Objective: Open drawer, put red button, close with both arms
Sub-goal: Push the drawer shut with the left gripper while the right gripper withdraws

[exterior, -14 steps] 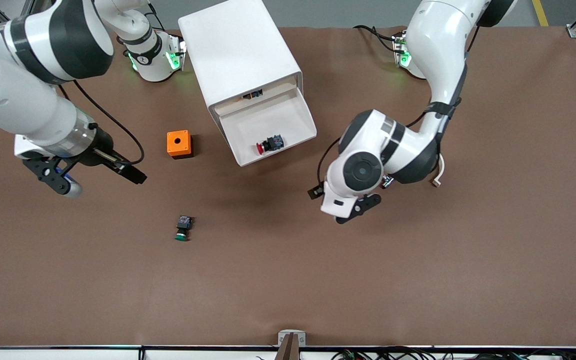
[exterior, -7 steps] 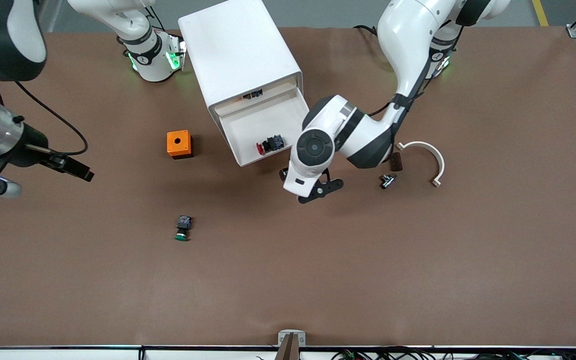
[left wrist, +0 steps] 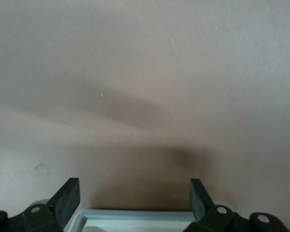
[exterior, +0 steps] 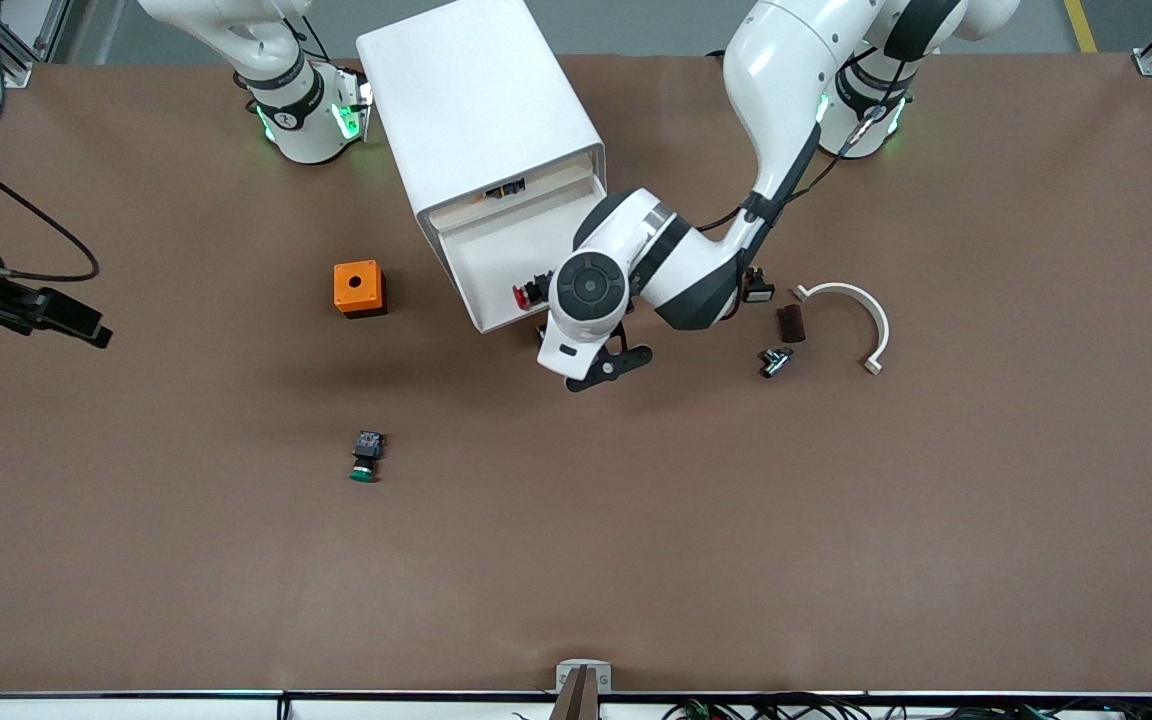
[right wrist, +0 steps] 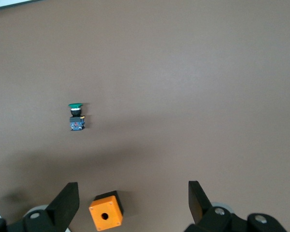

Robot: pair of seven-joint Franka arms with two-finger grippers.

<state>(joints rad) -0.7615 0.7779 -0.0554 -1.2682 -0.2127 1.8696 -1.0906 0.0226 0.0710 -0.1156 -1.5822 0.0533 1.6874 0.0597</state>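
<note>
The drawer (exterior: pixel 536 262) stood pulled out of the white cabinet (exterior: pixel 481 115), the red button (exterior: pixel 526 294) lying in it near its front edge, partly hidden by the left arm (exterior: pixel 676 262). The left pincer (exterior: pixel 591 365) hung over the tabletop (exterior: pixel 736 520) just in front of the drawer; only the left wrist view showed its fingers (left wrist: pixel 67 198) spread wide, with the drawer's white rim between them. The right pincer (right wrist: pixel 133 203) was at the left edge of the front view; the right wrist view showed it released above the orange box (right wrist: pixel 106 211), the green-capped switch (right wrist: pixel 76 116) lying apart on bare tabletop.
</note>
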